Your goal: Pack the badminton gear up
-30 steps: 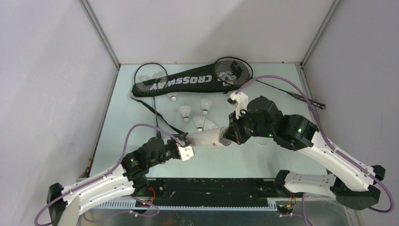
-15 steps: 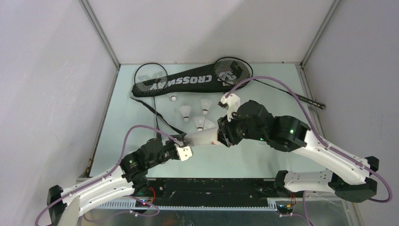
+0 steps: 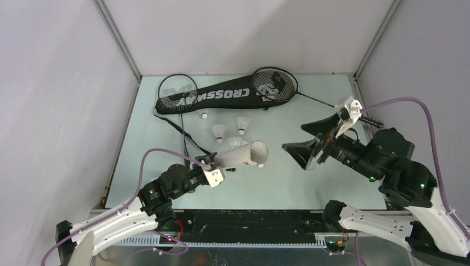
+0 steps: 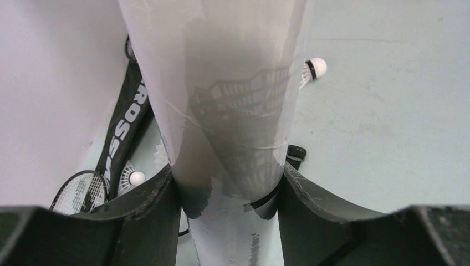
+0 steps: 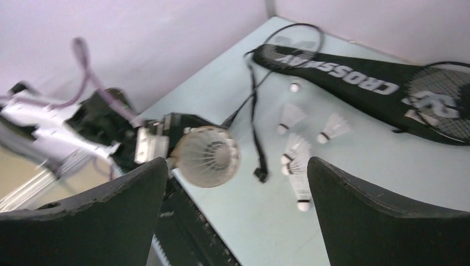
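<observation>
**Long white tube** [image 3: 239, 157] with a red logo, held nearly level at the middle of the pale green tabletop [image 3: 288, 183], open mouth turned to 3 o'clock. The wrist views show feather shuttlecocks through its wall and in its mouth.

**Left fingers** [image 4: 145, 219]: partly closed, clamping the tube near its other end, at 8 o'clock.

**Right fingers** [image 5: 113, 213]: at 3 o'clock from the mouth and well apart from it, spread wide with nothing between them.

**Small white feather shuttlecocks** [image 3: 219, 132]: at least four lie loose at 12 o'clock from the tube, the nearest just beside it.

**Black "CROSSWAY" racket bag** [image 3: 221, 97]: lies beyond the shuttlecocks, along the far edge. The two thin black rackets [image 3: 177, 92] lie one across each end, and neither appears to be inside.

**Progress:** judged early. Some shuttlecocks are in the tube. The loose ones, both rackets and the tube itself are left to pack.
</observation>
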Motion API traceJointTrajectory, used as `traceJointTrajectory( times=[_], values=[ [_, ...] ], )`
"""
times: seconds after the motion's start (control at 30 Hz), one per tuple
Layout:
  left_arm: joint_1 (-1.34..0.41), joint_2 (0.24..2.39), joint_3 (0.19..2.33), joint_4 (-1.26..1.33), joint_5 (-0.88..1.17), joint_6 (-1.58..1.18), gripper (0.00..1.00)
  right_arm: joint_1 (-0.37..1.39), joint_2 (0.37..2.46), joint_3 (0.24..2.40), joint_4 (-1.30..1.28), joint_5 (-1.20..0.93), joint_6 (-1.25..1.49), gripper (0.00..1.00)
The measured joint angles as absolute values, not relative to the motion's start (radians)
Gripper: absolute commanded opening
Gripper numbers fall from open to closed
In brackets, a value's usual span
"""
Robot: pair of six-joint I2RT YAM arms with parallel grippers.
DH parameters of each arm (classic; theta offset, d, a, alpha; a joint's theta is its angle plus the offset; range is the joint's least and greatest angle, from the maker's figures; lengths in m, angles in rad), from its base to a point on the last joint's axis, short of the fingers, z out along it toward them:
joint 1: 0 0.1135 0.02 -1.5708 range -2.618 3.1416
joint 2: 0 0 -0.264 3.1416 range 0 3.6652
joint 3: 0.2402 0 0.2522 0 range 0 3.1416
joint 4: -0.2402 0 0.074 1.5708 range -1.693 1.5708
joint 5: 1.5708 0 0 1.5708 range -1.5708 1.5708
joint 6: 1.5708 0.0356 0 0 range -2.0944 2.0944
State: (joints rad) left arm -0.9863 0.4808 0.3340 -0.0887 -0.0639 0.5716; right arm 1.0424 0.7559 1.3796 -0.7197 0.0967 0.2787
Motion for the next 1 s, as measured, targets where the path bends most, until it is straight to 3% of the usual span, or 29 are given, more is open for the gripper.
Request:
traceJointTrajectory(
  times=[0.23,0.37,0.57,0.73,1.0],
  values=[
    [-0.986,0.410,0.329,0.007,-0.207,0.526,0.02,0.638,0.831,1.239,-0.545,-0.113,0.301,0.99],
    [-0.986,0.371,0.316,0.126,-0.378,0.459,0.01,0.465,1.069,1.214,-0.385,-0.291,0.285,0.99],
    [-0.986,0.379,0.319,0.198,-0.616,0.321,0.00,0.436,1.563,1.275,-0.252,-0.480,0.158,0.94],
    [-0.986,0.456,0.331,0.198,-0.732,0.237,0.00,0.436,2.013,1.647,-0.345,-0.568,0.067,0.85],
    [-0.986,0.532,0.343,0.138,-0.814,0.157,0.00,0.439,2.247,1.872,-0.447,-0.634,-0.021,0.71]
  ],
)
